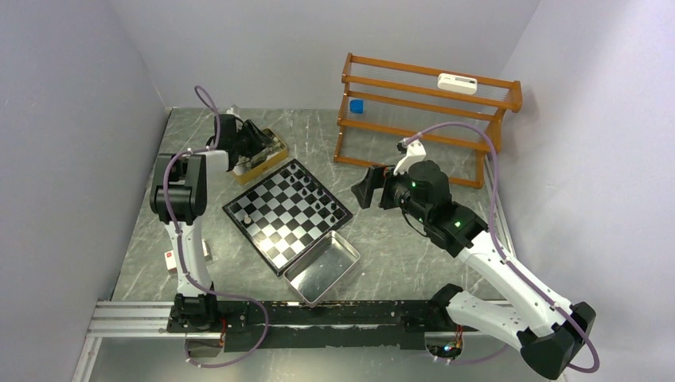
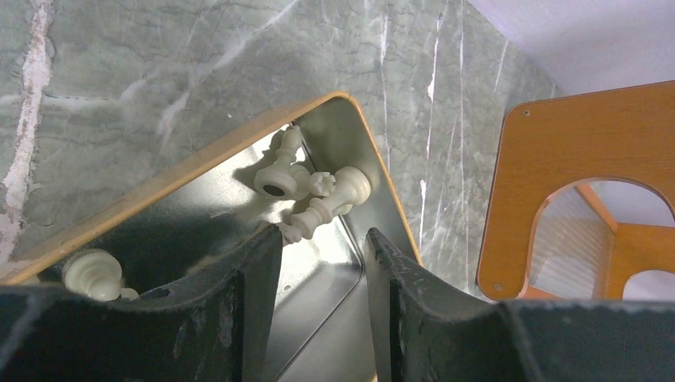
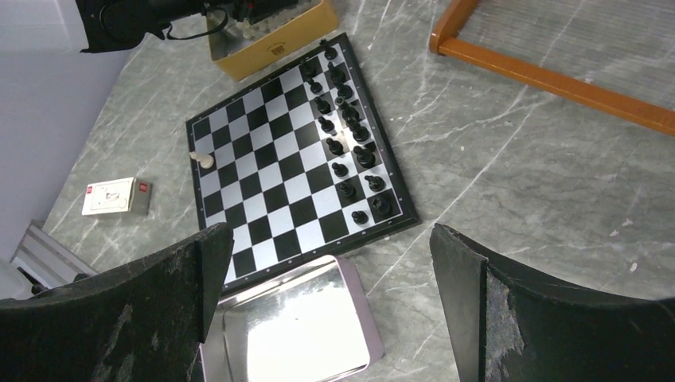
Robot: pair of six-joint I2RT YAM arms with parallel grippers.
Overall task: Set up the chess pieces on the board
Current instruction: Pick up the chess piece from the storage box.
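**A:** How far along?

**B:** Roughly halfway, at a guess. Ahead of the right gripper (image 3: pixel 330 232), framed by its widely spread fingers: the board (image 3: pixel 271 185). Black chess pieces (image 3: pixel 350 142) lined up in two rows along the edge toward the finger at the view's right. Looks complete on that side, though too small to count surely.

**A:** And the pale side?

**B:** Barely started. Only one cream piece (image 3: pixel 205 160) standing on the board, at the edge toward the other finger. Every other pale square bare.

**A:** Where to fetch the rest?

**B:** From the gold box (image 2: pixel 199 157). Left gripper (image 2: pixel 324 234) down inside it, fingers part-way apart, pinching nothing visible. Several cream pieces (image 2: pixel 314 195) lying toppled just beyond the fingertips, one almost touching a tip. Another cream piece (image 2: pixel 91 274) outside the finger at the view's left.

**A:** Anything in the right gripper?

**B:** Nothing. Metal tray (image 3: pixel 294 334) seen between its fingers too, on the near side of the board.
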